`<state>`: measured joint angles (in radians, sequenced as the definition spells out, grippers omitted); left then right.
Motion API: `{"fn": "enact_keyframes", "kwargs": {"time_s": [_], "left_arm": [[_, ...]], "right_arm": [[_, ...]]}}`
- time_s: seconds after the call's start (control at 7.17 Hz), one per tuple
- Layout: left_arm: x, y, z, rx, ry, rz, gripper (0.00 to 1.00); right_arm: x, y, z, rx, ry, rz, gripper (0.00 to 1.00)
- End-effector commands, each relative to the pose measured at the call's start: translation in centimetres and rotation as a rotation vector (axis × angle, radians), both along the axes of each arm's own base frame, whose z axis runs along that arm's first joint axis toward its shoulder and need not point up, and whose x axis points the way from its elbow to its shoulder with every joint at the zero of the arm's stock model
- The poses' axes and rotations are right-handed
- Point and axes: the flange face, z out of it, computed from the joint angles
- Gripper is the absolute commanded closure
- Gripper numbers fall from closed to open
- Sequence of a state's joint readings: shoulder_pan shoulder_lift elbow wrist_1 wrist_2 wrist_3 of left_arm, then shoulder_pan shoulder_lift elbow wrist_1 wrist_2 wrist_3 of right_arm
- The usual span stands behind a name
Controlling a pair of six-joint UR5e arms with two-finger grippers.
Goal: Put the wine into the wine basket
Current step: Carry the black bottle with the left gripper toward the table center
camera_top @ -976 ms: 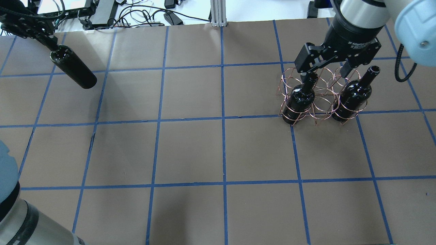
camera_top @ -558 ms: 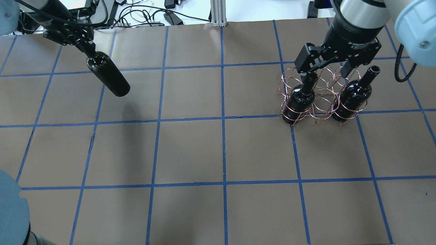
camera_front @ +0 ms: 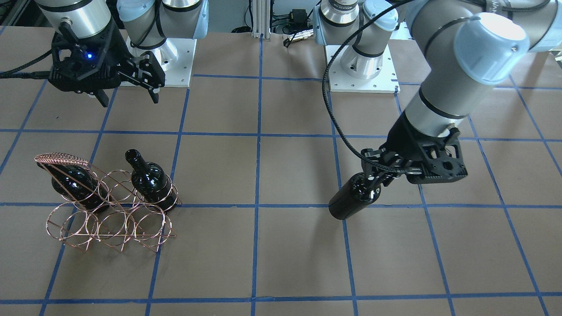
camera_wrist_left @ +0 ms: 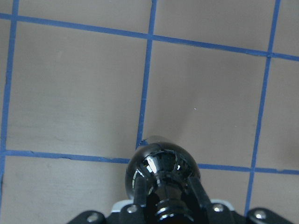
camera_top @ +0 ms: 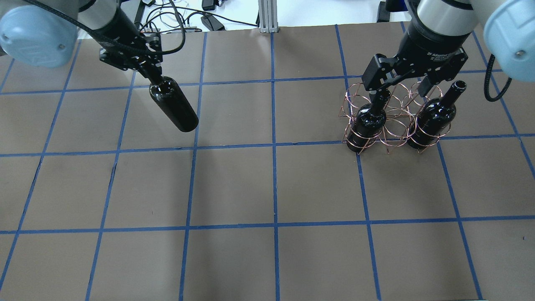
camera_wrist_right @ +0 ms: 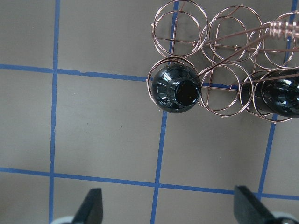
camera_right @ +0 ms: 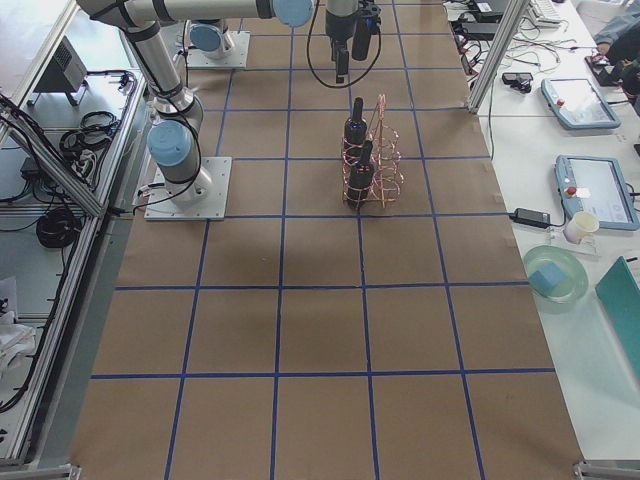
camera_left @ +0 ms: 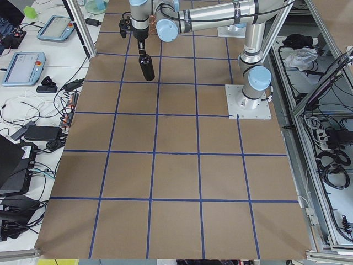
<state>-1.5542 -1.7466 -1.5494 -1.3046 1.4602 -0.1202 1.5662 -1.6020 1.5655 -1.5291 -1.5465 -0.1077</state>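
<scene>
My left gripper (camera_top: 147, 72) is shut on the neck of a near-black wine bottle (camera_top: 174, 106), which hangs tilted above the table's left half; it also shows in the front view (camera_front: 354, 197) and the left wrist view (camera_wrist_left: 161, 167). The copper wire wine basket (camera_top: 393, 130) stands at the far right and holds two more bottles, one (camera_top: 367, 122) on its left and one (camera_top: 434, 116) on its right. My right gripper (camera_top: 397, 88) is open and empty above the basket; in its wrist view both bottles (camera_wrist_right: 176, 87) (camera_wrist_right: 283, 96) sit in the basket's (camera_wrist_right: 280, 30) rings.
The table is brown paper with a blue tape grid. Cables and devices lie beyond the far edge (camera_top: 175, 19). The basket's middle ring and the row of rings behind the bottles (camera_front: 105, 228) hold nothing. An aluminium post (camera_top: 266, 16) stands at the far edge.
My left arm has carried the hanging bottle to the right, toward the table's middle. The right gripper, the basket and its two bottles have not moved.
</scene>
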Motion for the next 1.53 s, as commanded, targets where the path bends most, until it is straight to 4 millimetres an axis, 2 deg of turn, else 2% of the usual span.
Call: {"fn": "enact_keyframes", "kwargs": {"time_s": [0.0, 0.14, 0.28, 0.56, 0.98, 1.39], "left_arm": [[-3.6, 4.0, -1.6, -0.03, -0.042, 0.006, 1.0], [-3.4, 5.0, -2.9, -0.035, -0.083, 0.01, 1.0], [-3.4, 5.9, -2.6, -0.041, -0.09, 0.003, 1.0], [-5.5, 7.3, -2.6, -0.061, -0.135, -0.032, 1.0], [-5.7, 7.7, -4.9, -0.059, -0.146, -0.043, 1.0], [-5.8, 8.1, -5.6, -0.045, -0.15, -0.053, 1.0]], "right_arm": [[0.0, 0.1, 0.0, 0.005, 0.004, 0.001, 0.0], [0.0, 0.1, 0.0, 0.006, 0.004, -0.005, 0.0], [-0.1, 0.2, 0.0, 0.004, 0.006, 0.0, 0.0], [-0.1, 0.2, 0.0, 0.004, 0.006, -0.005, 0.0], [-0.1, 0.2, 0.0, 0.004, 0.007, -0.002, 0.0], [-0.1, 0.2, 0.0, 0.004, 0.009, -0.003, 0.0]]}}
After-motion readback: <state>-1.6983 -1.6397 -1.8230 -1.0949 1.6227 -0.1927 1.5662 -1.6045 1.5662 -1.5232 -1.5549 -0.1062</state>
